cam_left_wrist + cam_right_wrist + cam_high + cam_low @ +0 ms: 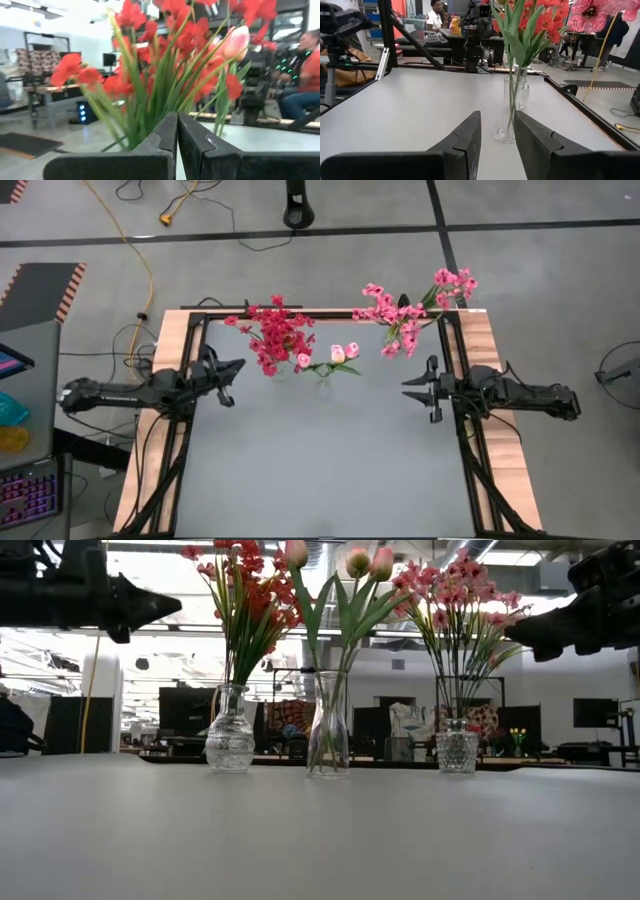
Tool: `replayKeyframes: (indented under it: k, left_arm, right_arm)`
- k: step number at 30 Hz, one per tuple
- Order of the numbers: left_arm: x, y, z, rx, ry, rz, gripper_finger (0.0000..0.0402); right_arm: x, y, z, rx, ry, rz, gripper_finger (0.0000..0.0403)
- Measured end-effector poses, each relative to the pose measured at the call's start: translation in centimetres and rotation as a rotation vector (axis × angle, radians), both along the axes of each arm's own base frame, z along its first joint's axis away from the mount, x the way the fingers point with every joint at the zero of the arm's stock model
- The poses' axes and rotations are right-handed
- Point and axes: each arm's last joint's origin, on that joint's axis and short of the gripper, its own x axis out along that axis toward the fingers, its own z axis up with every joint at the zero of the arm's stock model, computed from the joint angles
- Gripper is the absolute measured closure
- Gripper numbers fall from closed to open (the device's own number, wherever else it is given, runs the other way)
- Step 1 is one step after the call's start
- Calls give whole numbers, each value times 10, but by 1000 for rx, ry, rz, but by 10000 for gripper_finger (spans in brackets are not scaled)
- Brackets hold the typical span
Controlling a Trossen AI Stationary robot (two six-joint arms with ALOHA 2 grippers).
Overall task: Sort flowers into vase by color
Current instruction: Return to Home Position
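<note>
A grey table (pixel 320 470) with pale wood edges and a black frame fills the view from above. Its near half is bare.

Farther back, the two dark arms reach in from the sides and hang above the tabletop. The left gripper (pixel 238 366) is near the left edge, with its two fingers pressed together and nothing between them. The right gripper (pixel 410 388) is near the right edge, with its fingers spread a little apart and holding nothing. Both point inward toward the vases and touch neither flowers nor glass.

Between and slightly beyond them, three clear glass vases stand upright in a row, well apart from one another. The left vase (pixel 230 740) holds the red flowers (pixel 275 335), a dense deep red bunch on green stems. The middle vase (pixel 328 735), tall and narrow, holds the pale pink buds (pixel 358 560). One bud leans toward the red bunch, and its stem seems to run down into the middle vase. The right vase (pixel 457 752) holds the pink sprays (pixel 400 320), which fan out over the far right corner.

Beyond the table lies a workshop with desks and screens. A seated person (pixel 436 15) is visible there.
</note>
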Motion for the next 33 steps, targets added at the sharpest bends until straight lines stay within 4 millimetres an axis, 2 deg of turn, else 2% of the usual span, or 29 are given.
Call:
replayKeyframes:
  k: [7, 12, 17, 23, 33]
  left_arm:
    - [-14, 0, -10, 12, 88, 24, 401]
    - [-13, 2, -21, -22, 194, 81, 402]
    - [-13, 2, -20, 15, 205, 81, 402]
    - [-12, 2, -21, 19, 218, 82, 402]
    - [-12, 2, -21, 29, 222, 83, 402]
  right_arm:
    - [0, 0, 0, 28, -5, 0, 262]
    - [-1, 0, 2, 41, 9, 8, 262]
    - [-3, 1, 5, 43, 32, 17, 262]
    - [0, 1, -7, 56, 69, 16, 262]
    - [3, 0, -11, 15, 14, 16, 262]
